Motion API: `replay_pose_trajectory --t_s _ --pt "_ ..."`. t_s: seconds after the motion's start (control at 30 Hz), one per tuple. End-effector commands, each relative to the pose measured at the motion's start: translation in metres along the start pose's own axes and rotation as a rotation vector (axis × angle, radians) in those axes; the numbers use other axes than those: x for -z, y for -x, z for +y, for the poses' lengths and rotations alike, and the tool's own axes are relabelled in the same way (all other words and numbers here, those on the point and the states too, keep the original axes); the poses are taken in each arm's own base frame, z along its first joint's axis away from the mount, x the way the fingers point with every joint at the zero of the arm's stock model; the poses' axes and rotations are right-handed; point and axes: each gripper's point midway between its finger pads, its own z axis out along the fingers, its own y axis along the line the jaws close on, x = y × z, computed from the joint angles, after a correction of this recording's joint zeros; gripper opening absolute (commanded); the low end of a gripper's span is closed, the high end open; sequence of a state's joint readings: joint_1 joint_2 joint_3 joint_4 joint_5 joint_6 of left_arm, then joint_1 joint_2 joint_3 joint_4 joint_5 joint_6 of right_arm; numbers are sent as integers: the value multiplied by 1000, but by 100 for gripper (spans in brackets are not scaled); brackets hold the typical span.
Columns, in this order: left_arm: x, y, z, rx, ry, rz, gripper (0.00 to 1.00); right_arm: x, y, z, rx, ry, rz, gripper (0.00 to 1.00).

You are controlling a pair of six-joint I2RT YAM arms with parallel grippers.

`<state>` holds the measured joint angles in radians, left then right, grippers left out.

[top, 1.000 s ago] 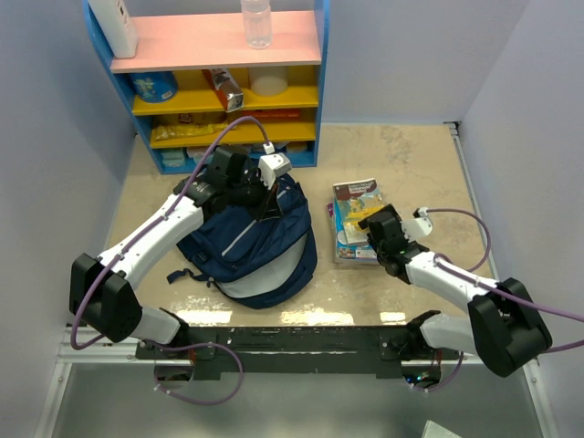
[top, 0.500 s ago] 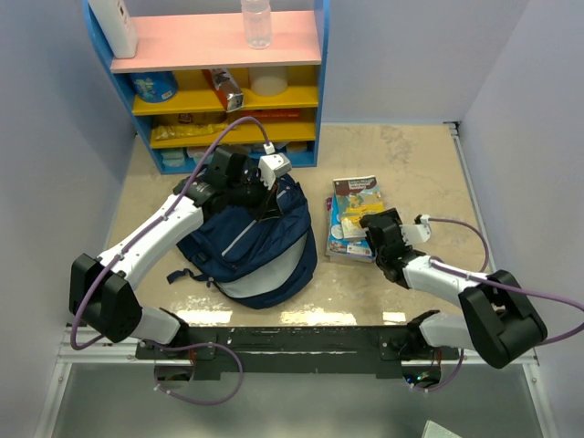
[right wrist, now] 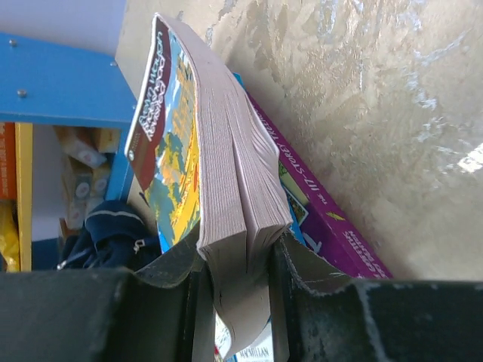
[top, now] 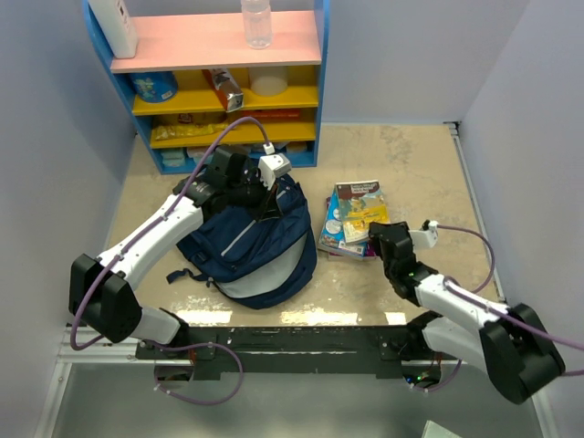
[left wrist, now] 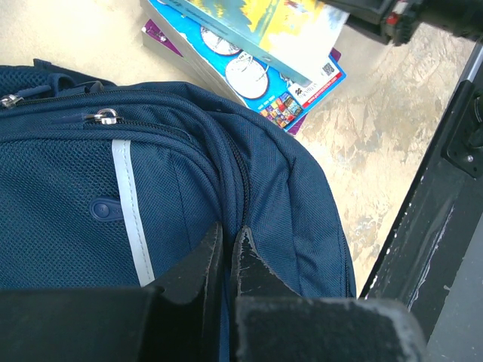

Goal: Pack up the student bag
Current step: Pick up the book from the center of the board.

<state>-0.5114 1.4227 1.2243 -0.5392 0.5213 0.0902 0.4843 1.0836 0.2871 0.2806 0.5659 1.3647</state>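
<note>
1. Blue-framed shelf unit (top: 321,82) stands at the upper left of the top view, with pink and yellow boards. A clear bottle (top: 256,23) stands on its top board.
2. Below the shelf, at centre-left, the student bag (top: 246,251) lies on the table (top: 401,155). It is navy with thin pale stripes, and its top end points toward the shelf unit.
3. The left tool (top: 265,193) sits at that top end of the bag. In the left wrist view its fingers (left wrist: 211,256) are pressed almost together, closed on a ridge of the bag's navy fabric beside a zip line.
4. Just right of the bag, near the middle of the top view, a small stack of books (top: 339,239) lies on the table.
5. The right tool (top: 376,233) grips the top book (top: 359,205) at its near edge. In the right wrist view one finger (right wrist: 177,260) presses the colourful cover, the other presses the opposite cover, and the page block is clamped between them.
6. Under that book, at the lower right of the right wrist view, a purple book (right wrist: 324,211) lies flat on the table.
</note>
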Motion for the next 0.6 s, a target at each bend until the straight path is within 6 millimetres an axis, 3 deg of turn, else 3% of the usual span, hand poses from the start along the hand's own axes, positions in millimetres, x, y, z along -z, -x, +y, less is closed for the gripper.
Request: replay_pose_trajectory --t_s 0.0,0.03,0.17,0.23,0.27,0.4,0.57 --pt "13 27 14 -69 62 -98 0 15 19 9 79 29 -43 2" --pt "13 27 15 -70 63 -96 0 23 26 23 68 75 -51 0" --pt "14 30 17 -72 78 -102 0 51 22 66 50 230 64 0" --pt "15 32 18 -73 88 -104 0 61 17 69 48 246 114 0" --pt "15 33 20 -75 94 -107 0 72 21 80 28 293 129 0" --pt "17 40 22 -90 108 -111 0 101 14 87 11 371 230 0" --pt "18 53 26 -97 113 -113 0 118 8 85 52 373 304 0"
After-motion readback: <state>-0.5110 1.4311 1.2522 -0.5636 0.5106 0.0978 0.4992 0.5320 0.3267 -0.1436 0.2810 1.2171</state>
